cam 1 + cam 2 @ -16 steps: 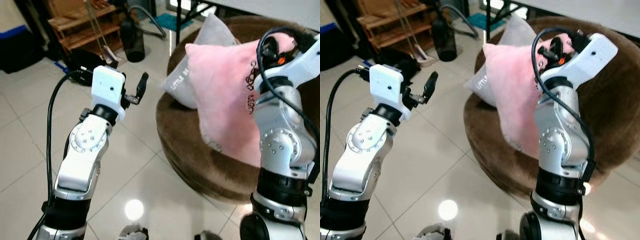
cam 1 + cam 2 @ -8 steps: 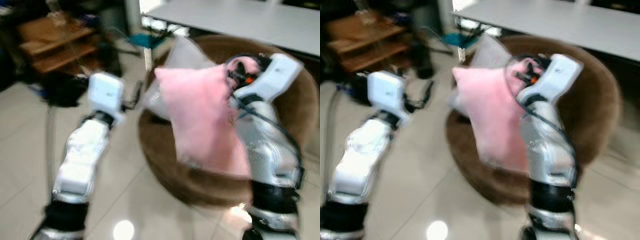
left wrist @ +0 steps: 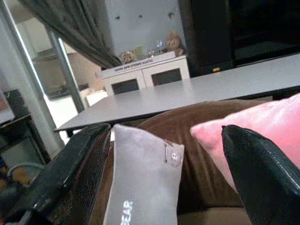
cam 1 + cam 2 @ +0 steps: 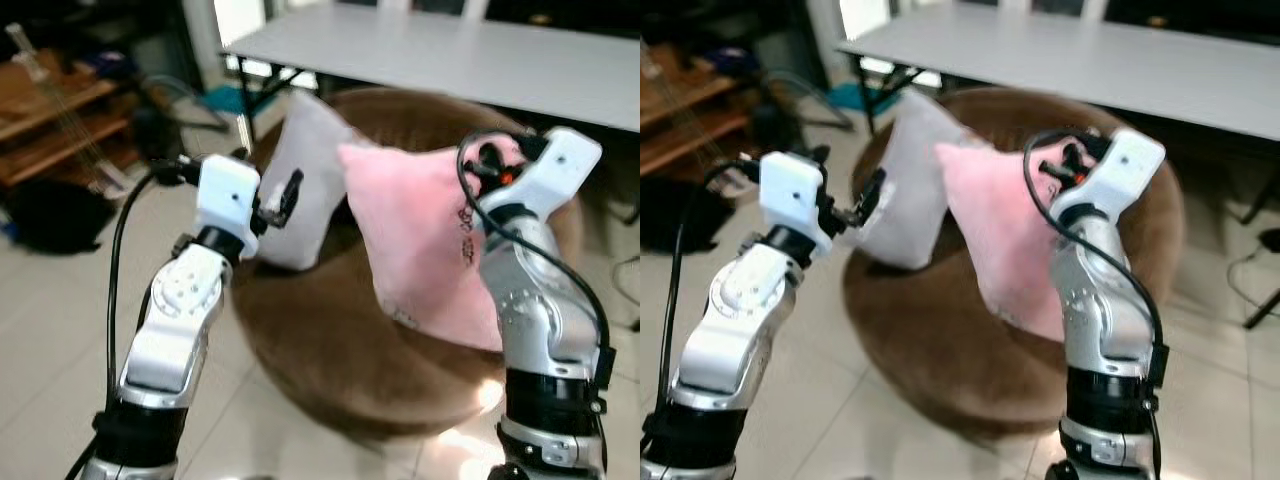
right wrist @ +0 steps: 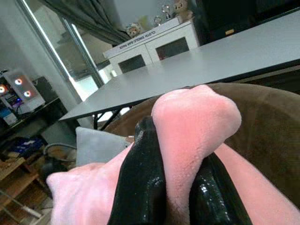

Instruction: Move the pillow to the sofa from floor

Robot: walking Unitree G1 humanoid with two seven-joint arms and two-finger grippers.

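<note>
Pinching a corner of the pink pillow, the right gripper has its two black fingers clenched on the plush fabric, which bulges up between and above them. The pillow hangs from that grip off the floor, its lower part draped against the round brown sofa directly below and beyond the fingers. A grey pillow stands propped on the sofa just beside the pink one, on the side away from the right fingers and nearer the left gripper. That left gripper is raised in the air with its fingers spread wide and grasping nothing; between them, further off, sit the grey pillow and the edge of the pink one. A long grey desk stretches behind the sofa, past both sets of fingers, and a white tiled floor lies beneath the arms.
</note>
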